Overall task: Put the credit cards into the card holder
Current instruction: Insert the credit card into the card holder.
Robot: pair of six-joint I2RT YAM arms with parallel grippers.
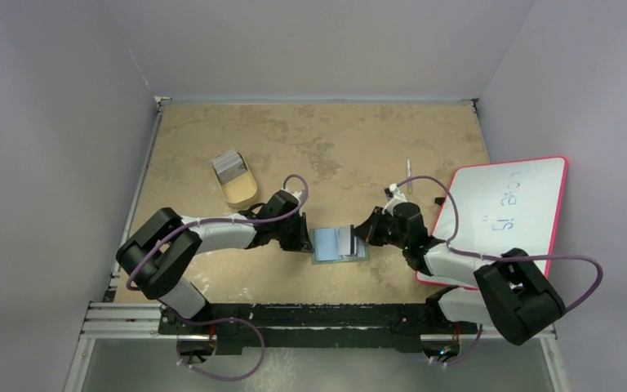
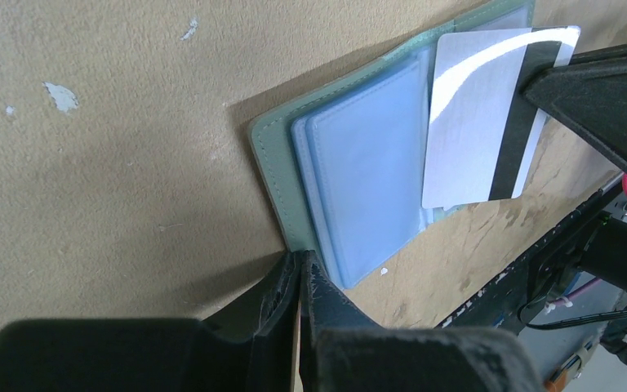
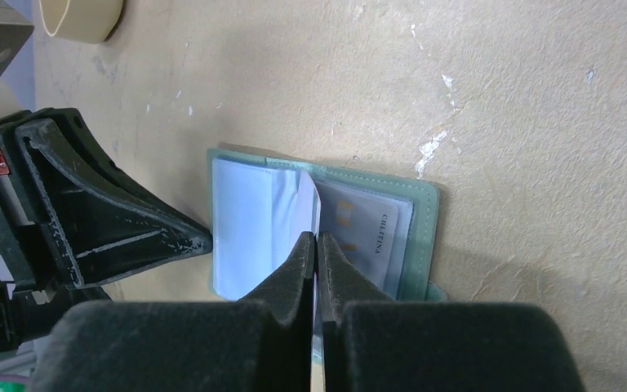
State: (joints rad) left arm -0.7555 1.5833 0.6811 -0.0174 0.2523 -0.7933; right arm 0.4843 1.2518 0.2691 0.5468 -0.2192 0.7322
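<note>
Low in the middle of the top view, the card holder [image 1: 339,245] lies open on the table [image 1: 335,139], with its clear bluish pockets facing up. The left fingers [image 2: 300,282] are pressed together, their tips against the holder's left edge; whether they pinch the cover cannot be told. The right fingers [image 3: 317,257] are clenched on one edge of a credit card [image 2: 465,114], pale with a dark stripe, which reaches out over the open holder. A printed card [image 3: 375,233] sits in a pocket on the holder's right side. Right of the holder lies a pink-edged whiteboard [image 1: 539,188]. Farther up and to the left, a tan oval tray [image 1: 243,196] holds more credit cards [image 1: 229,166].
</note>
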